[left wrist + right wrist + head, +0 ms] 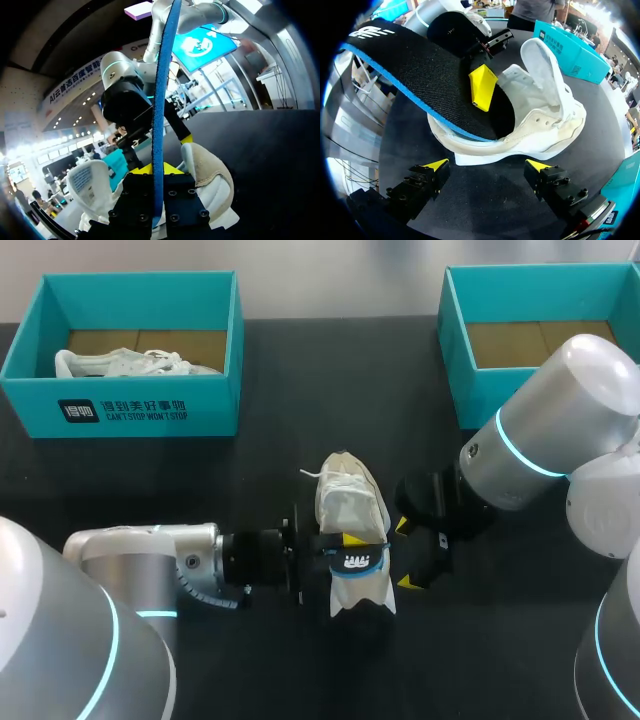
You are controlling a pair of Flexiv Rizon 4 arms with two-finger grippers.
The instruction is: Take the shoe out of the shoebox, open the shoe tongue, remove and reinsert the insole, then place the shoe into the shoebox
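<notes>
Black table, teal left shoebox and right shoebox at the far edge; your white shoe sits mid-table, outside both, between the two arms. The head view blurs the grip, but the left wrist view shows the left pincer clamped on the insole, seen edge-on. The right wrist view shows that insole partly out of the shoe's mouth, and the right pincer spread wide, just beside the shoe, apart from it.

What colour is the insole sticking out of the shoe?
Black insole with a blue edge, clearest in right wrist view.
</notes>
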